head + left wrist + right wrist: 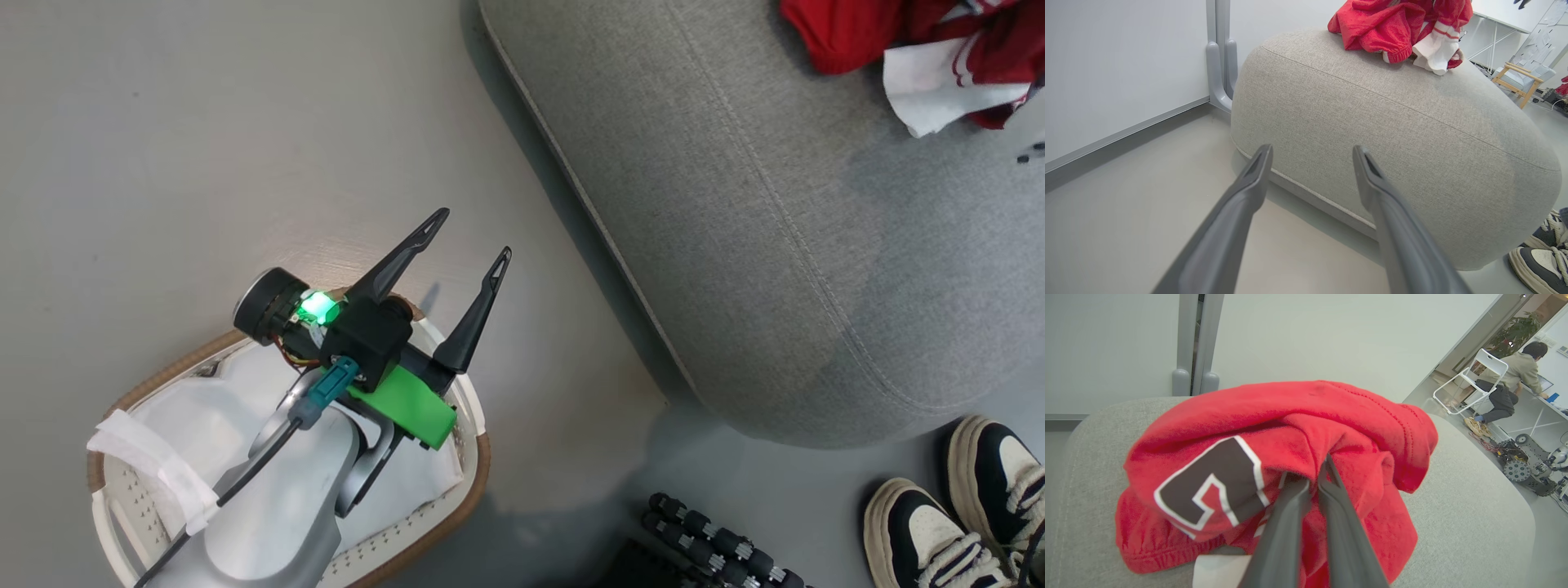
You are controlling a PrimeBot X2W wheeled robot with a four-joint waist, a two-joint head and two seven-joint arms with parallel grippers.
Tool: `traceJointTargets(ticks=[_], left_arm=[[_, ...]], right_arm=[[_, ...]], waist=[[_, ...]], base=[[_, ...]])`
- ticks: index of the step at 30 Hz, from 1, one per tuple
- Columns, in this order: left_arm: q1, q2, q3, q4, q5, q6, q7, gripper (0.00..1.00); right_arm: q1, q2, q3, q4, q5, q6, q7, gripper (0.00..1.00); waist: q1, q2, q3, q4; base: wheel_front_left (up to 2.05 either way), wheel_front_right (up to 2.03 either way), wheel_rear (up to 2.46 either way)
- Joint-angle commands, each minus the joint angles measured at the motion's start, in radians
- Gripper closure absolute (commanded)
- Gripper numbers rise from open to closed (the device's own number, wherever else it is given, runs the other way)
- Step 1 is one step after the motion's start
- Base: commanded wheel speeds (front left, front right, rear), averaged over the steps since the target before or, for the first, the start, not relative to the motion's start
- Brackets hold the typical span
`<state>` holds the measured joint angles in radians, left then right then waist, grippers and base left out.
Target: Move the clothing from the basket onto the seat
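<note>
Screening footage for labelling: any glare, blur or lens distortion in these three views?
Head view: green light by the left gripper glares; soft shadow along the seat. Left wrist view: wide lens bows the seat. Right wrist view: right gripper slightly soft, clothing sharp.

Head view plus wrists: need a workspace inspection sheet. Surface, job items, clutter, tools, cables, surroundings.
Surface: smooth grey floor; the seat stands on it.
Job's things: clothing bunched on top of the seat; basket on the floor, apart from the seat, with a white sheet inside and no red in the part that shows.
Clutter: shoes on the floor by the seat; black ribbed object, cannot identify.
Tools: left tool open, empty, above the basket's rim; right tool shut on the clothing over the seat.
Cables: black cable along the left forearm.
Surroundings: white wall; far off, a person at a desk and a white chair.
</note>
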<state>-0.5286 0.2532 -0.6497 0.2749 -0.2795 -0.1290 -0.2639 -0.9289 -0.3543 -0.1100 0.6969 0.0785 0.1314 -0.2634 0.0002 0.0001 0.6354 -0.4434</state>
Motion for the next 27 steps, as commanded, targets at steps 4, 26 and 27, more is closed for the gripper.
traceJointTargets(ticks=[4,26,27], left_arm=[[-0.019,-0.003,0.006,-0.007,0.005,-0.003,-0.001,0.0],[0.123,-0.108,0.121,-0.032,0.02,-0.003,-0.001,0.0],[0.127,-0.112,0.136,-0.032,0.023,-0.003,-0.001,0.0]], right_arm=[[0.05,0.016,-0.079,0.034,-0.002,-0.001,-0.002,0.0],[0.311,0.131,0.043,-0.376,0.047,-0.001,-0.002,0.0],[0.321,0.135,0.053,-0.385,0.048,-0.001,-0.002,0.0]], waist=[[-0.0002,-0.0001,0.008,0.04],[-0.0002,-0.0001,-0.281,0.139],[-0.0002,-0.0001,-0.29,0.151]], base=[[0.0,0.0,0.0],[0.0,0.0,0.0],[0.0,0.0,0.0]])
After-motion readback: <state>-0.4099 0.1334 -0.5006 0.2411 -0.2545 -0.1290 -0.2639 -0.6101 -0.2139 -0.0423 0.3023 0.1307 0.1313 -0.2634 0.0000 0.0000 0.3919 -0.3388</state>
